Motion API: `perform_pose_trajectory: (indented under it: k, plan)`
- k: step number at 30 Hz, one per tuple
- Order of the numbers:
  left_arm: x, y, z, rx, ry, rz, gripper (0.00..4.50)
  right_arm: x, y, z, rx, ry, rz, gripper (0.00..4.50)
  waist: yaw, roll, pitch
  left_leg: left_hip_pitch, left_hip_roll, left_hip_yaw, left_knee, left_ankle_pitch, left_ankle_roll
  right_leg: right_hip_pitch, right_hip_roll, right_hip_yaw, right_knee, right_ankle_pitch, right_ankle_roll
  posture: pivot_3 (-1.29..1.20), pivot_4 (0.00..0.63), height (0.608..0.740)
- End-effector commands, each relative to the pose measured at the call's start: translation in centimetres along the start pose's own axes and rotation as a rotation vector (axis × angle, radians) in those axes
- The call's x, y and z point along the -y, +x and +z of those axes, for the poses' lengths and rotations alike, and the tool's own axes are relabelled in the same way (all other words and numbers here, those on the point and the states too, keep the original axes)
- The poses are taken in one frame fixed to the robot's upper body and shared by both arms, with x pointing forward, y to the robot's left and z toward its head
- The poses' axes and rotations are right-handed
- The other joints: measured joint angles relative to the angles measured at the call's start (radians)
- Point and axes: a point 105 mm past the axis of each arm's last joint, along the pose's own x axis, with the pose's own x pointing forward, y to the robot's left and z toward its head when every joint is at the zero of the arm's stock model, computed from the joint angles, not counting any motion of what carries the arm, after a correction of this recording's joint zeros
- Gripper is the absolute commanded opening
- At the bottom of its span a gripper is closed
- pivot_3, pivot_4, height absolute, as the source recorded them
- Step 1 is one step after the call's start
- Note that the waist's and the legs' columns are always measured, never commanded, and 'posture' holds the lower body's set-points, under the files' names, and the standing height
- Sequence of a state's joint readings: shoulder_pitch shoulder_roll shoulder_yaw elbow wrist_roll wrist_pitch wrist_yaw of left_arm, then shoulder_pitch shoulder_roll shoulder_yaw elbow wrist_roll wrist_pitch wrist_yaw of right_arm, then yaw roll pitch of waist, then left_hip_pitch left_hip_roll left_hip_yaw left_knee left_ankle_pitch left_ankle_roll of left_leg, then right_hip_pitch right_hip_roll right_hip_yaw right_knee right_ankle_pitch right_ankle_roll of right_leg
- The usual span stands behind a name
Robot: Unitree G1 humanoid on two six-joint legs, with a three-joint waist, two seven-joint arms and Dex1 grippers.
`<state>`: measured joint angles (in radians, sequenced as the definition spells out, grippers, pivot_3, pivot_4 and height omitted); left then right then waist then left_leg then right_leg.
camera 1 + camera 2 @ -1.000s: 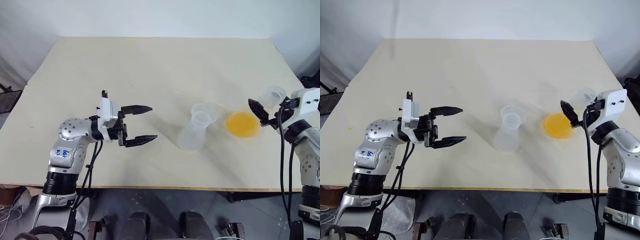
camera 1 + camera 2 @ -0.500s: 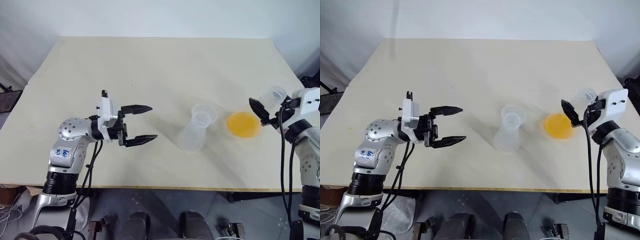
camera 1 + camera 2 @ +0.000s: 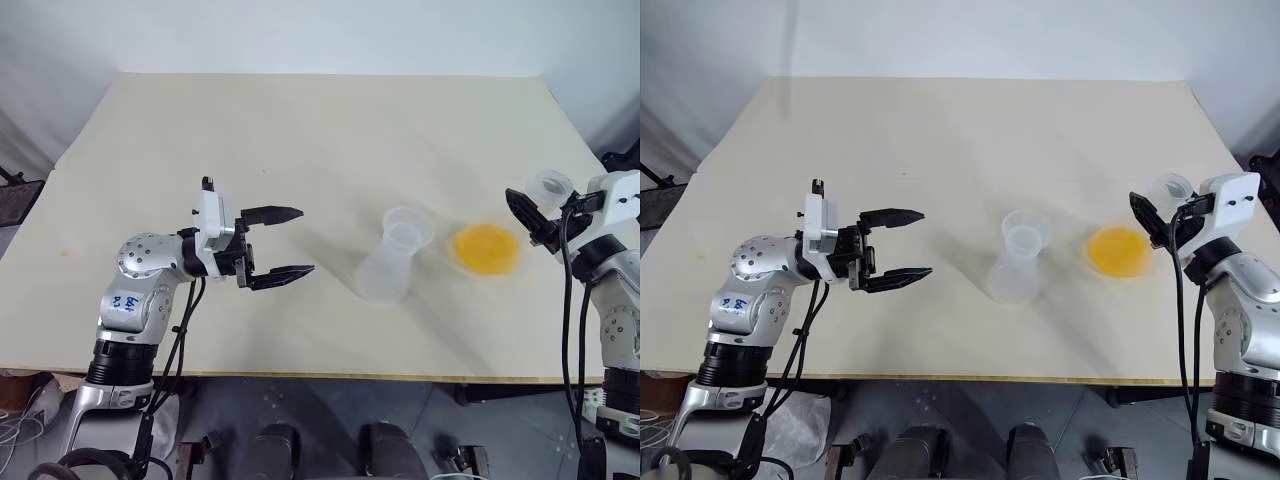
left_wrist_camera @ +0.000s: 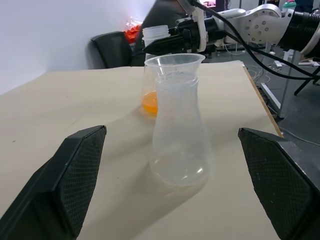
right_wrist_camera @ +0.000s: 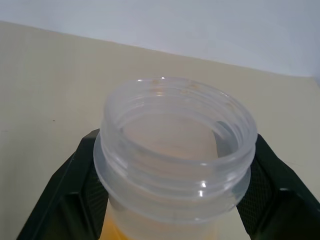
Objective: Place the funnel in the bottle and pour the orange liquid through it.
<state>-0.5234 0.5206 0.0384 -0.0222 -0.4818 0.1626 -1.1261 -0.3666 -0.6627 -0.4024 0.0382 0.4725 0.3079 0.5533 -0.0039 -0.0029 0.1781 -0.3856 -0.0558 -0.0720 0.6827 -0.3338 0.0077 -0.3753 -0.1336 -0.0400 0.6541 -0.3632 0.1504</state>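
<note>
The bottle [image 3: 384, 278] stands at the table's middle, a milky conical flask. The see-through funnel [image 3: 408, 222] sits in its neck, cone up, also plain in the left wrist view as the flared funnel [image 4: 175, 61]. To its right stands a clearer, longer-necked flask [image 3: 551, 185] holding the orange liquid [image 3: 486, 248] in its base. My right gripper [image 3: 540, 200] is shut on that flask's neck, one finger [image 5: 75, 195] on each side. My left gripper [image 3: 285, 243] hangs open to the left of the bottle, pointing at it, nothing between its fingers [image 4: 75, 170].
The cream table [image 3: 300, 130] stretches wide behind and to the left of the flasks. Its right edge runs close beside my right arm. Beyond that edge the left wrist view shows a dark chair [image 4: 112, 47] and cables.
My right gripper's fingers, open around the flask's neck before, have shut on it. The neck has shifted slightly. The left arm and the bottle have stayed put.
</note>
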Motion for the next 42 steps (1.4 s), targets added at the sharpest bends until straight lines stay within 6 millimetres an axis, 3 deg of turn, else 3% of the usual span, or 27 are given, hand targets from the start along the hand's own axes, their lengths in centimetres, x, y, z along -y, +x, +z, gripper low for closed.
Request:
perform_pose_trajectory:
  k: [1, 10, 15, 22, 42]
  plan:
    - [0.0, 0.3, 0.5, 0.020, 0.033, -0.017, 4.50, -1.2, 0.0, 2.6, 0.057, -0.097, 0.047, 2.80, 0.000, 0.000, 0.000, 0.000, 0.000, 0.000, 0.000, 0.000, 0.000, 0.000, 0.000, 0.000, 0.000, 0.000, 0.000, 0.00, 0.150, 0.740]
    - [-0.7, 2.3, 0.1, 0.045, 0.009, -0.060, 4.50, -5.8, 1.0, 6.0, 0.040, -0.355, 0.163, 2.80, 0.002, 0.000, 0.000, -0.001, 0.000, 0.000, 0.000, 0.000, 0.000, -0.001, 0.000, 0.000, -0.001, 0.000, 0.000, 0.00, 0.150, 0.740]
    - [-0.9, 3.4, 0.3, 0.058, -0.011, -0.101, 4.50, -7.8, 1.0, 7.8, 0.018, -0.618, 0.184, 2.80, 0.002, 0.000, 0.000, -0.002, -0.001, 0.000, 0.000, 0.000, 0.000, -0.001, 0.000, 0.000, -0.001, 0.000, 0.000, 0.00, 0.150, 0.740]
    - [-0.8, 4.6, 0.2, 0.068, -0.030, -0.193, 4.50, -9.6, 1.0, 7.9, -0.022, -0.970, 0.221, 2.80, 0.002, 0.000, 0.000, -0.002, -0.001, 0.000, 0.000, 0.000, 0.000, -0.001, 0.000, 0.000, -0.001, 0.000, 0.000, 0.00, 0.150, 0.740]
    - [-1.1, 6.4, 0.0, 0.083, -0.040, -0.290, 4.50, -13.0, 1.1, 9.8, 0.084, -1.211, 0.271, 2.80, 0.001, 0.000, 0.001, -0.002, -0.001, 0.000, -0.001, 0.000, 0.000, -0.002, 0.000, -0.001, -0.001, 0.000, 0.000, 0.00, 0.150, 0.740]
